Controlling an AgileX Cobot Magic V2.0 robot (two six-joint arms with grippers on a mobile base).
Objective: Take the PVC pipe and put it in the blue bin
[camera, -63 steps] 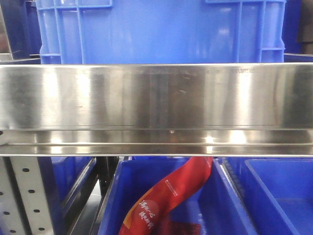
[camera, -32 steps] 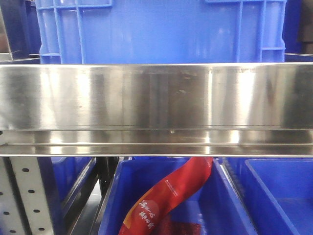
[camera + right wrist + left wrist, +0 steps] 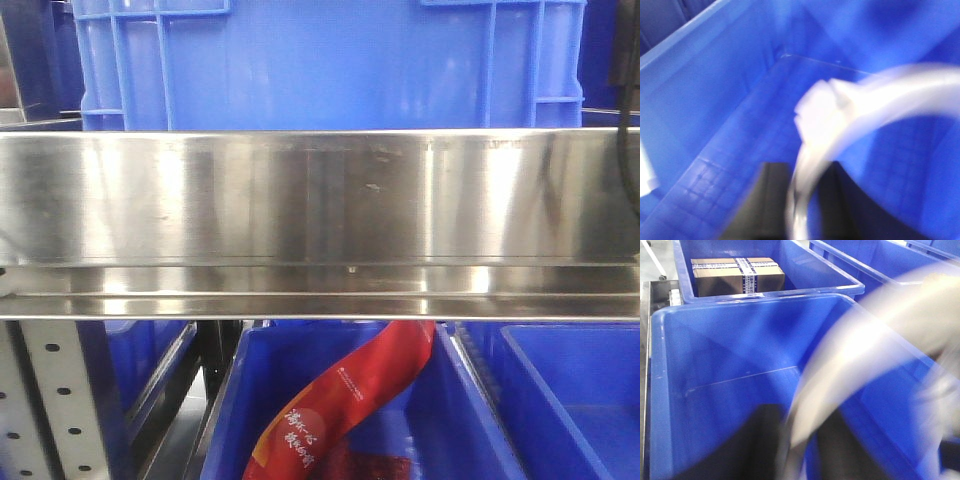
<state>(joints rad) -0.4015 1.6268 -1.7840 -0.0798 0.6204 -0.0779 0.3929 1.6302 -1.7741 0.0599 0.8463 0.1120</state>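
PVC pipe, pale, curved and motion-blurred, rises from between my right pincer jaws, closed on it over the blue bin. Left pincer likewise grips a blurred pale pipe length above a bin's floor. My judgement: grab done, release left. Both wrists angle down into bins. Cardboard box sits in the bin beyond.

A pale, curved PVC pipe, motion-blurred, arcs above the empty blue bin.
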